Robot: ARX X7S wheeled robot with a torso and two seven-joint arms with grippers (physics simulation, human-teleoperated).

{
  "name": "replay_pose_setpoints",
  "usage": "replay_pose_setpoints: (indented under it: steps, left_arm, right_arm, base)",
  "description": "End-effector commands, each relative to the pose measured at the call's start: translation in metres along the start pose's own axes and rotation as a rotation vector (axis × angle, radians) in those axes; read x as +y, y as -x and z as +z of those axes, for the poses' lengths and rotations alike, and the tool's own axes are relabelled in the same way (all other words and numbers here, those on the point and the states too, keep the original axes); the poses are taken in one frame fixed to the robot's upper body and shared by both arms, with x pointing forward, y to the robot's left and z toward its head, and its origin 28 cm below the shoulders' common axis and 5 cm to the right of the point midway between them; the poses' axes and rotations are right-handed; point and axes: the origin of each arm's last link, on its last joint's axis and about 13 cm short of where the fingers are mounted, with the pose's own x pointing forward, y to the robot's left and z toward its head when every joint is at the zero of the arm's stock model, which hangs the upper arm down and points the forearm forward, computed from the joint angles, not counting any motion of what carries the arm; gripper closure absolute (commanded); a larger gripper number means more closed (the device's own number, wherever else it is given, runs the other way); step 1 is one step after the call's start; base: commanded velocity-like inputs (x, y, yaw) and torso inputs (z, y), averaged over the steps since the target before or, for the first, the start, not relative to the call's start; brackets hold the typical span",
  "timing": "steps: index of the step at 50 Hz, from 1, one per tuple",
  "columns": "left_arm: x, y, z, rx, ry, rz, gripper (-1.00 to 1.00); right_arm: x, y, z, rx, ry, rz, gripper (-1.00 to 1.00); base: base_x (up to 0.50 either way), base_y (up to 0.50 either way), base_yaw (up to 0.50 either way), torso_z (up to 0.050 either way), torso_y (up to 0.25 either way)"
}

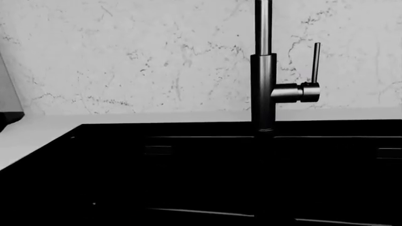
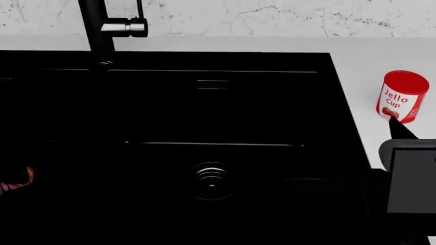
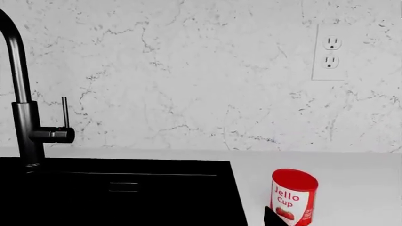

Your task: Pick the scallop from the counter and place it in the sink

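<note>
Right tool [image 2: 402, 131]: only a dark pointed tip shows, beyond a grey box-shaped arm housing [image 2: 411, 176]. It is over the bench at the sink's right side. Whether it is released or clenched cannot be told.
Left tool: outside every view; its camera faces the tap across the basin.
Red cylindrical jello cup with white lettering [image 2: 402, 97]: upright on the bench, just beside the right tool's tip and right of the sink.
Smooth plain white bench [image 2: 381, 56]: runs behind and to the right of the basin.
Large black rectangular sink [image 2: 272, 102]: set into the bench, with a stepped ledge across its middle.
Round ringed drain [image 2: 211, 179]: in the basin floor, near the centre.
Tall black tap [image 2: 95, 30]: stands at the sink's rear edge, with a side lever [image 2: 126, 26] pointing right.
Reddish-brown lump with a purple band [image 2: 17, 181]: at the head view's left edge, partly cut off.
White grey-veined marble wall [image 2: 272, 15]: behind the bench.
White double wall socket [image 3: 331, 52]: on the wall, above the jello cup.
Scallop: not made out in any view; its place cannot be told.
</note>
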Motion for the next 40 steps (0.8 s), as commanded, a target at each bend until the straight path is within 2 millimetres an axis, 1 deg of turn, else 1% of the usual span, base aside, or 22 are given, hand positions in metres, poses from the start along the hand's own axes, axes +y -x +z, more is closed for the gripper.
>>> replay_pose_setpoints:
  steps: [1,10,20,28,40]
  left_arm:
    - [0.0,-0.001,-0.003,0.006,-0.001,0.005,-1.0]
    - [-0.002,-0.003,-0.009,0.016,0.003,-0.003,-1.0]
    - [-0.001,-0.004,-0.011,0.024,0.001,0.0,-1.0]
    - [0.0,-0.004,-0.014,0.029,0.004,0.003,-1.0]
    - [0.001,-0.005,-0.015,0.03,0.007,0.001,-1.0]
  right_arm:
    - [-0.004,0.007,0.0,0.017,-0.003,-0.029,-1.0]
    - [-0.015,0.02,0.009,0.053,-0.01,-0.106,-1.0]
    - [-0.023,0.029,0.01,0.1,-0.002,-0.169,-1.0]
    - [-0.03,0.039,0.015,0.118,-0.01,-0.219,-1.0]
    - [-0.036,0.045,0.026,0.148,0.005,-0.253,-1.0]
  base:
    - [0.0,0.0,0.0,0.0,0.0]
    - [0.0,0.0,0.0,0.0,0.0]
    - [0.0,0.0,0.0,0.0,0.0]
    - [0.0,0.0,0.0,0.0,0.0]
    - [0.0,0.0,0.0,0.0,0.0]
